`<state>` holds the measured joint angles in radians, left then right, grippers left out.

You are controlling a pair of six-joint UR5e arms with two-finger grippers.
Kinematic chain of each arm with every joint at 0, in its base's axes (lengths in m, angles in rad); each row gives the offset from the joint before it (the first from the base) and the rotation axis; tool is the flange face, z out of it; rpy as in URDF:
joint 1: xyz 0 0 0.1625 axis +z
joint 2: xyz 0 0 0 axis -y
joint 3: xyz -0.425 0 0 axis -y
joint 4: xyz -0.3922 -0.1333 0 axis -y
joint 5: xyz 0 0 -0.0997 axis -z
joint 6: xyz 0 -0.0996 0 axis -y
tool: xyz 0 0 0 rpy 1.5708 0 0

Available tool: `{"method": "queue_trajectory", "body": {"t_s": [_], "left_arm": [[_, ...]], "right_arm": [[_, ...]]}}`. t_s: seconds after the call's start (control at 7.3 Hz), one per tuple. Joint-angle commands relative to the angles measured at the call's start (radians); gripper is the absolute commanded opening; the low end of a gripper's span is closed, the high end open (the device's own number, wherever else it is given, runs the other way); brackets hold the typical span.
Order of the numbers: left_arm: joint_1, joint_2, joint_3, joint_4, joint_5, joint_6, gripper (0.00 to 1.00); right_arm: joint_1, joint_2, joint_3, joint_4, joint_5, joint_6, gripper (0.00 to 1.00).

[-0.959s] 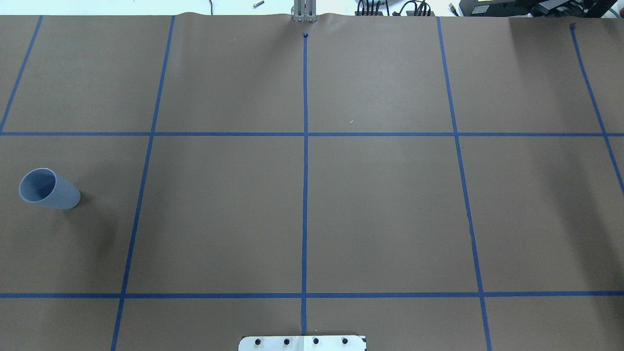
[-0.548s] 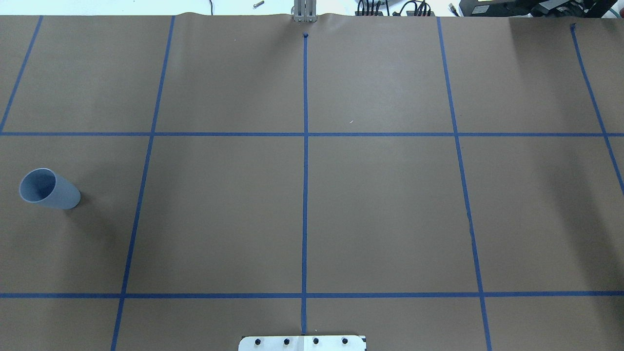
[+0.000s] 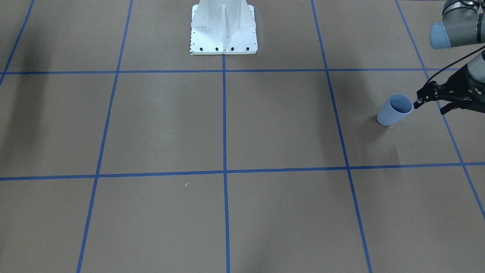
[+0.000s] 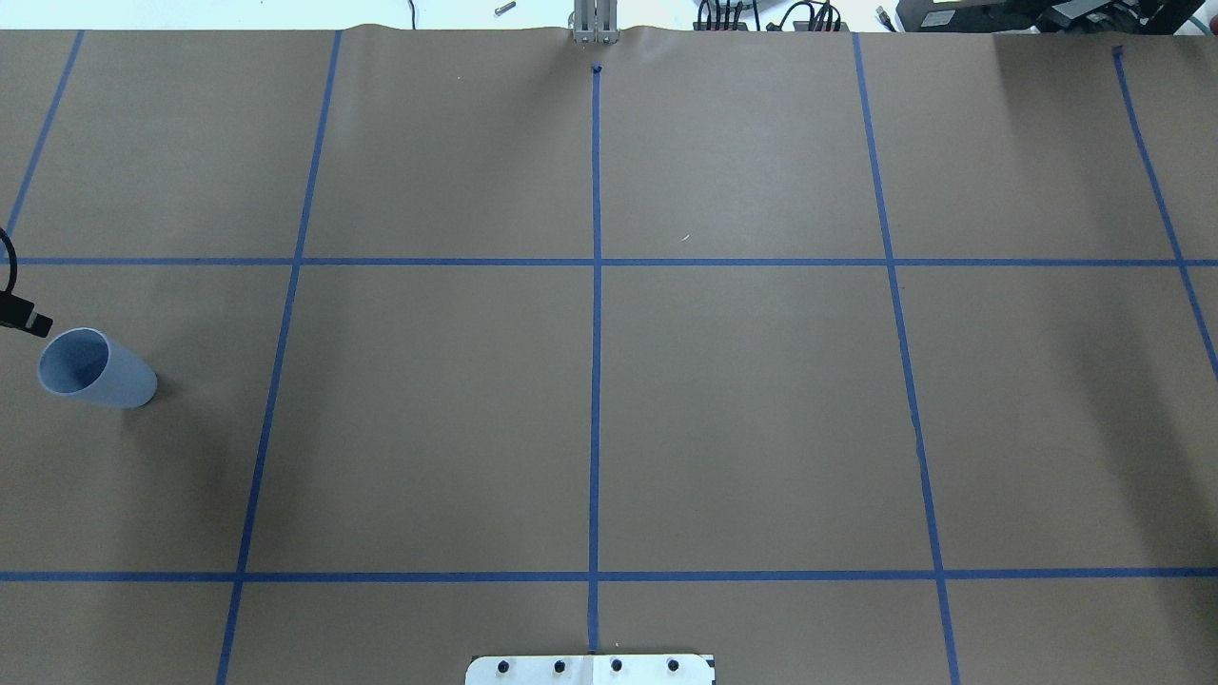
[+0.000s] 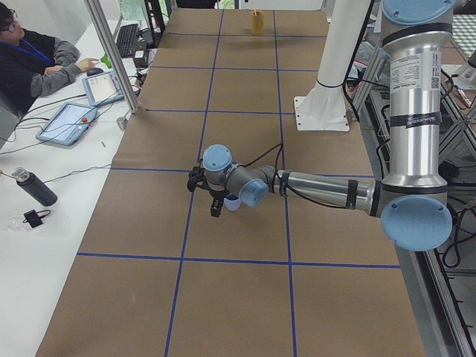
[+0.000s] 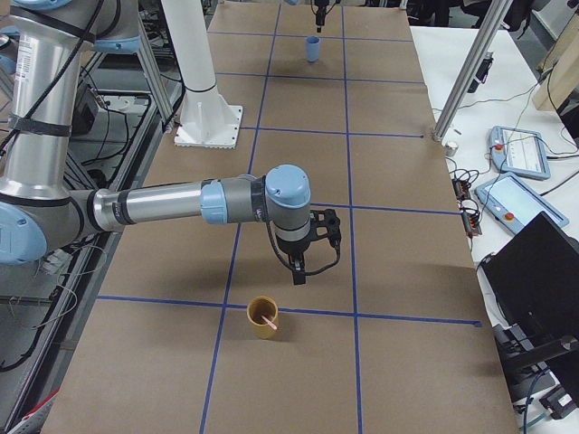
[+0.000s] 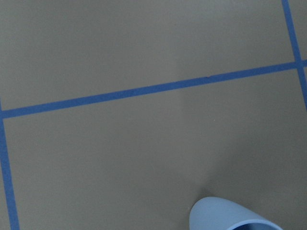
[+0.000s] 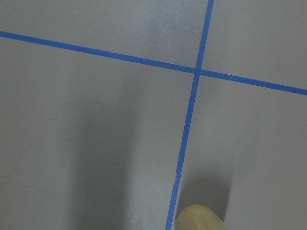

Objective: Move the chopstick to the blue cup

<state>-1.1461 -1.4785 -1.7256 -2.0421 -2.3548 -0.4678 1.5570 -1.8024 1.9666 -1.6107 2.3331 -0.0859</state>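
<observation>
The blue cup (image 4: 95,369) stands upright at the table's left end; it also shows in the front view (image 3: 394,110) and at the bottom of the left wrist view (image 7: 230,216). My left gripper (image 3: 430,107) hovers close beside the cup's rim with its fingers apart and empty; one fingertip (image 4: 30,323) shows at the overhead view's left edge. A pink chopstick (image 6: 269,318) stands in a tan cup (image 6: 263,318) at the table's right end. My right gripper (image 6: 303,267) hangs above and just beyond the tan cup; it is open.
The brown paper table cover (image 4: 742,409) carries a blue tape grid. The robot's white base (image 3: 223,28) stands at the near middle edge. The tan cup's base shows in the right wrist view (image 8: 199,218). An operator sits by tablets (image 5: 71,119) on a side table.
My left gripper's fingertip has come into the overhead view at the left edge, just beside the blue cup. The cup has not moved.
</observation>
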Motion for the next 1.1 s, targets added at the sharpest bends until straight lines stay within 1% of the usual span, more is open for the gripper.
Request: {"method": "queue_trajectory", "body": {"t_s": [0.0, 0.14, 0.41, 0.55, 0.82, 0.96], "left_arm": [[0.061, 0.012, 0.0, -0.036, 0.002, -0.037, 0.98], [0.08, 0.012, 0.004, -0.035, 0.002, -0.035, 0.92], [0.097, 0.014, 0.011, -0.035, 0.024, -0.035, 0.22], [0.097, 0.012, 0.011, -0.036, 0.028, -0.035, 0.0], [0.094, 0.01, -0.006, -0.036, 0.02, -0.045, 0.0], [0.091, 0.009, -0.046, -0.021, 0.012, -0.046, 0.0]], "right_arm": [[0.0, 0.0, -0.002, 0.0, 0.0, 0.0, 1.0], [0.0, 0.0, -0.002, 0.0, 0.0, -0.001, 1.0], [0.0, 0.0, -0.003, 0.0, 0.0, -0.001, 1.0], [0.0, 0.0, -0.003, 0.0, 0.0, -0.001, 1.0], [0.0, 0.0, -0.003, 0.002, 0.0, -0.001, 1.0], [0.0, 0.0, -0.003, 0.002, 0.0, -0.001, 1.0]]}}
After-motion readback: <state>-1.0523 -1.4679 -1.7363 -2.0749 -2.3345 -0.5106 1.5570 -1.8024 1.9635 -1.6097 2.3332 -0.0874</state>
